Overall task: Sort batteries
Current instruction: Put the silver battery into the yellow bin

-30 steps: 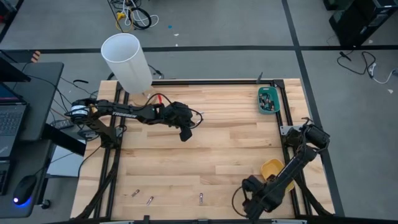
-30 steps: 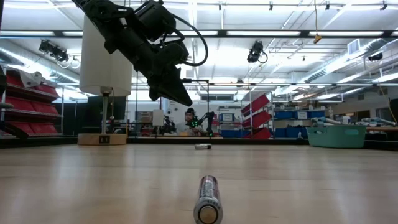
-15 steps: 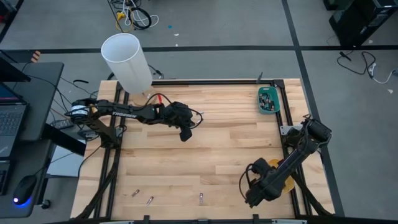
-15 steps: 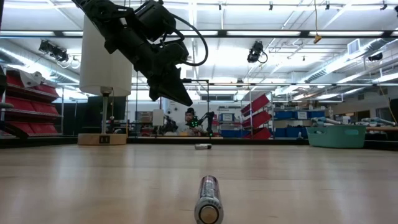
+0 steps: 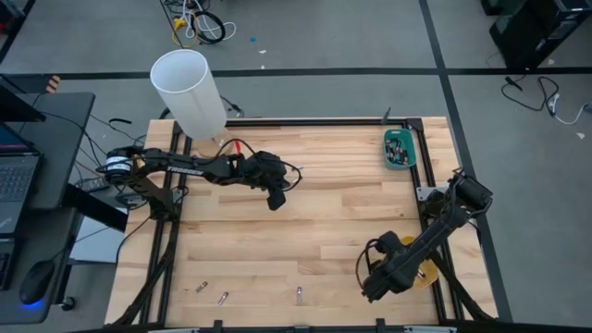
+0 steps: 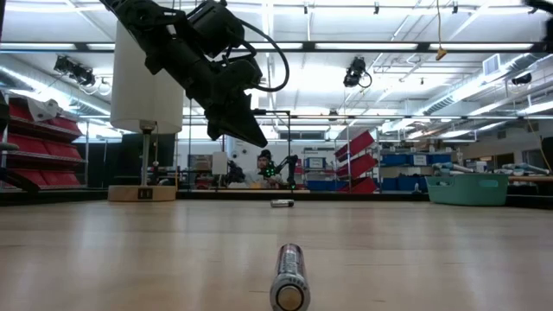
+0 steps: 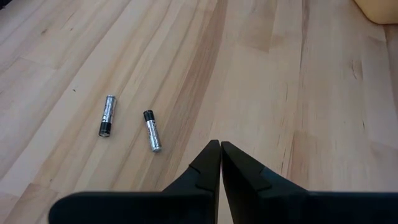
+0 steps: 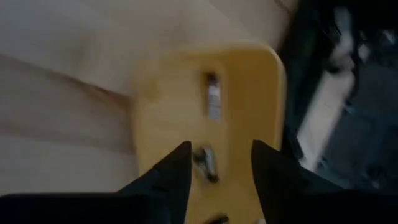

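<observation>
Three batteries lie loose on the wooden table near its front edge [image 5: 201,287] [image 5: 223,298] [image 5: 299,295]; the left wrist view shows two others. My right gripper [image 8: 221,149] hangs open over the yellow tray [image 8: 249,74], at the table's near right. A battery [image 8: 212,96] lies in that tray, and another [image 8: 205,163] shows between the open fingers; whether they touch it cannot be told. My left gripper [image 5: 275,199] is shut, holds nothing, and hovers above the table's far left part.
A teal tray [image 5: 400,148] with batteries stands at the far right corner. A tall white cylinder [image 5: 190,92] rises at the far left edge. A black frame runs along the table's edges [image 5: 421,185]. Bare wood lies between the two arms.
My right arm has swung toward the table's far edge and now covers most of the yellow tray, which was already partly covered a second ago. Its wrist has turned. The loose batteries lie as before.
</observation>
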### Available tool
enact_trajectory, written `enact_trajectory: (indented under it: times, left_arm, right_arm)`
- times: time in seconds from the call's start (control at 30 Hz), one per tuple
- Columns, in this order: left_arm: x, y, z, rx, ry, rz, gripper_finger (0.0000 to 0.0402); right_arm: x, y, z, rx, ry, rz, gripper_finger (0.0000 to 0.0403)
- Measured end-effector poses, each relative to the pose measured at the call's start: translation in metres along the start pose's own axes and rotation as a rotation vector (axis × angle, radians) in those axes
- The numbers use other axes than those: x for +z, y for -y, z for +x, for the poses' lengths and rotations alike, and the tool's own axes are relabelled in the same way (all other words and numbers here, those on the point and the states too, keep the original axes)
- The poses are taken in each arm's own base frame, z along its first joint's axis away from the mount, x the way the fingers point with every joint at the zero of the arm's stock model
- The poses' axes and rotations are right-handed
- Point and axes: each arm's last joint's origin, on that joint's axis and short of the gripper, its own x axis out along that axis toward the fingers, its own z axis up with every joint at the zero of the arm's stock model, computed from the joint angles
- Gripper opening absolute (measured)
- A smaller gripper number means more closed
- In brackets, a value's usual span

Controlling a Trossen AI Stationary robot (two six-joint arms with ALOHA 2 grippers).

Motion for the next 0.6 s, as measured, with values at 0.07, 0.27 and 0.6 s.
enact_trajectory:
  times: [0.07,0.27,0.6]
  left_arm:
    - [0.0,0.0,0.0,0.0,0.0,0.0,0.003]
    - [0.0,0.0,0.0,0.0,0.0,0.0,0.003]
    - [0.0,0.0,0.0,0.0,-0.001,-0.008,0.003]
  right_arm:
    - [0.008,-0.006,-0.002,0.066,0.062,-0.035,0.0167]
    - [0.052,-0.032,-0.009,0.259,0.221,-0.073,0.0153]
    - [0.094,-0.032,0.026,0.174,0.009,-0.087,0.0088]
